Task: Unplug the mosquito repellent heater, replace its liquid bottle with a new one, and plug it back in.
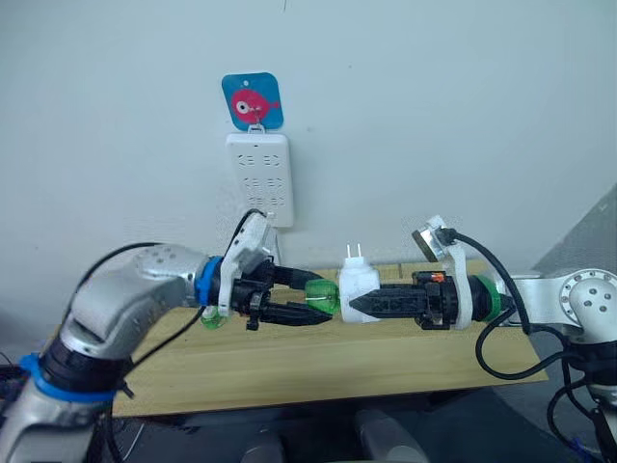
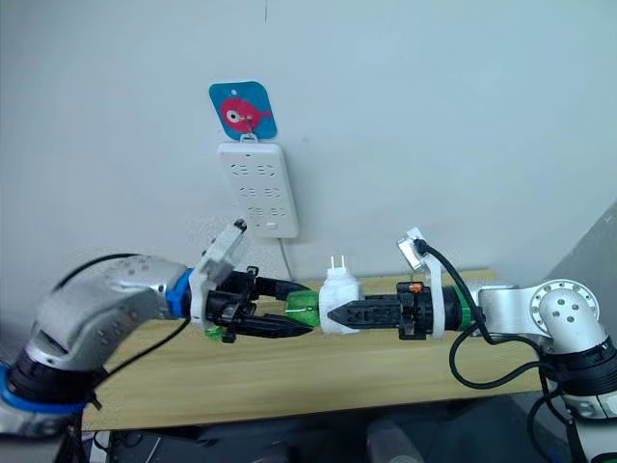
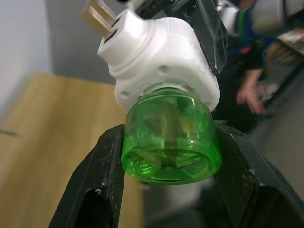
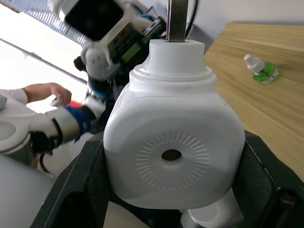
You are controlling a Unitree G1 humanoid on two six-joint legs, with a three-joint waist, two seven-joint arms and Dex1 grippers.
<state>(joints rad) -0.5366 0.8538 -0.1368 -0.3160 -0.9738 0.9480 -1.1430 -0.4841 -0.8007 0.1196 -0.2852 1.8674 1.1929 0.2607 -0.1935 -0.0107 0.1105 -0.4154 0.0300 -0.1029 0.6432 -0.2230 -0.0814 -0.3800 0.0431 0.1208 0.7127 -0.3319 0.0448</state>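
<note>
Heater [image 1: 359, 289] (white, prongs up) in right gripper [image 1: 359, 307], green bottle [image 1: 323, 301] in left gripper [image 1: 323, 307].

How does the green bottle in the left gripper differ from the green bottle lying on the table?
The held green bottle is joined to the heater and gripped by the left gripper; the table bottle lies free on the wooden table. The table bottle wears a white cap; the held bottle's neck is hidden inside the heater. The held one is up off the table. Both are clear green plastic.

Light wooden table [image 1: 386, 362] against the wall, and one small green bottle [image 4: 260, 71] lying on it
</note>
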